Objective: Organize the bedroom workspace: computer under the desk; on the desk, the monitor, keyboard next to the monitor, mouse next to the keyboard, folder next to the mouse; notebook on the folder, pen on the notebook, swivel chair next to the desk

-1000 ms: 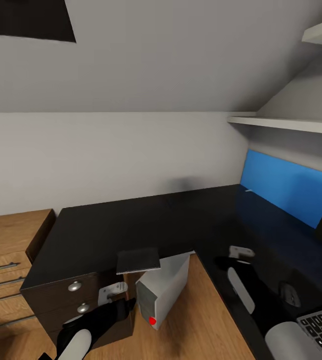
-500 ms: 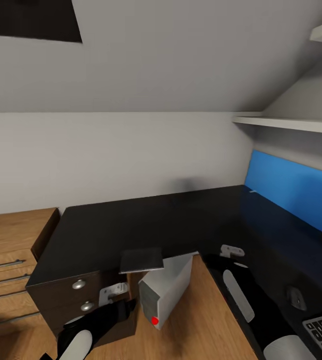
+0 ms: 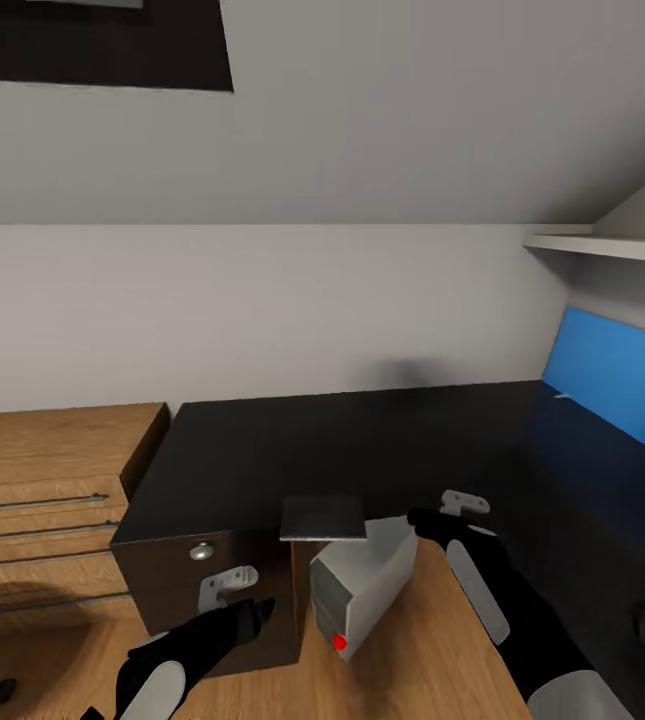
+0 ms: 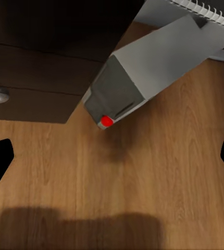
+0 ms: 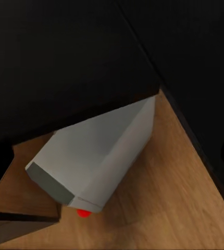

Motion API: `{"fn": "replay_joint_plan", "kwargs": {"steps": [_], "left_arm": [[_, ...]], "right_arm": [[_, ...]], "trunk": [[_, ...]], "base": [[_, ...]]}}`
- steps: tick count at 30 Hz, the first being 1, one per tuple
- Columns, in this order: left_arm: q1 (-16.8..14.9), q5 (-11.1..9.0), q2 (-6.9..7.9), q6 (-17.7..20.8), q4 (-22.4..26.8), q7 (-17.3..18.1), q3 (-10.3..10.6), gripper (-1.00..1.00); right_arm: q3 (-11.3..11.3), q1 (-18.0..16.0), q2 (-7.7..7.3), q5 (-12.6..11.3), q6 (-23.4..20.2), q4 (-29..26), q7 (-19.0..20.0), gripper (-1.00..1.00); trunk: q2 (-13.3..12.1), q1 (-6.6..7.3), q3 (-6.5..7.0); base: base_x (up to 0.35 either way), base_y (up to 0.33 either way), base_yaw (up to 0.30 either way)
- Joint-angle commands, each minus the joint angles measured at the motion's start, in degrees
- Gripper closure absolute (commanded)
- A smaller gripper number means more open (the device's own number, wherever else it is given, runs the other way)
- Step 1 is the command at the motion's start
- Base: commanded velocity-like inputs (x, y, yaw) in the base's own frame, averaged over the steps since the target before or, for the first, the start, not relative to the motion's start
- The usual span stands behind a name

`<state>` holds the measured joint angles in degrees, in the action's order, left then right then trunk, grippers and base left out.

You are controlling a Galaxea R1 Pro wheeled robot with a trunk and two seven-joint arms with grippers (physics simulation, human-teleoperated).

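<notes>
One computer [image 3: 360, 590], one desk [image 3: 362, 450] (black), one notebook [image 3: 323, 517], two grippers

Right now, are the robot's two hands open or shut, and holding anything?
Left gripper: open, holding nothing.
Right gripper: cannot be told; nothing visibly held.

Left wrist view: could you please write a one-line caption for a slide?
Grey computer with a red front dot stands on the wood floor beside the dark desk drawers, partly under a spiral-bound notebook.
</notes>
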<state>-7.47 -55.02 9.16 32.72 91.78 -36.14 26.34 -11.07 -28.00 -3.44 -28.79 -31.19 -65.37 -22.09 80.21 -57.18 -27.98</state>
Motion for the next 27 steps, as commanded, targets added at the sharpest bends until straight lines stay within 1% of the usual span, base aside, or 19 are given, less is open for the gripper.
{"fn": "replay_joint_plan", "kwargs": {"steps": [1, 8, 17, 22, 27], "left_arm": [[-0.08, -0.53, 0.05, -0.02, 0.06, -0.6, 0.15, -1.0], [-0.08, -0.53, 0.07, -0.03, -0.02, -0.6, 0.2, -1.0], [-0.08, -0.58, 0.07, -0.03, -0.05, -0.6, 0.2, -1.0], [-0.08, -0.47, 0.21, -0.17, -0.1, -0.55, 0.19, -1.0], [-0.08, -0.45, 0.24, -0.28, -0.11, -0.51, 0.2, -1.0]], "right_arm": [[-0.18, -0.03, -0.08, -0.59, -0.1, -0.1, -0.58, -1.0], [-0.18, -0.03, -0.08, -0.35, 0.09, -0.18, -0.67, -1.0], [-0.38, 0.08, -0.08, -0.16, 3.55, -0.13, -1.0, -1.0], [-0.91, 0.21, -0.1, 0.0, 4.12, -0.31, -1.02, -1.0], [-1.05, 0.23, -0.09, 0.08, 4.2, -0.3, -1.02, -1.0]], "trunk": [[0.04, 0.0, -0.06], [0.04, 0.0, -0.06], [0.04, 0.0, -0.06], [0.04, 0.0, -0.06], [0.04, 0.0, -0.06]], "base": [[0.0, 0.0, 0.274], [0.0, 0.0, 0.274], [0.0, 0.0, 0.274], [0.004, 0.0, 0.274], [0.198, 0.063, 0.274]]}}
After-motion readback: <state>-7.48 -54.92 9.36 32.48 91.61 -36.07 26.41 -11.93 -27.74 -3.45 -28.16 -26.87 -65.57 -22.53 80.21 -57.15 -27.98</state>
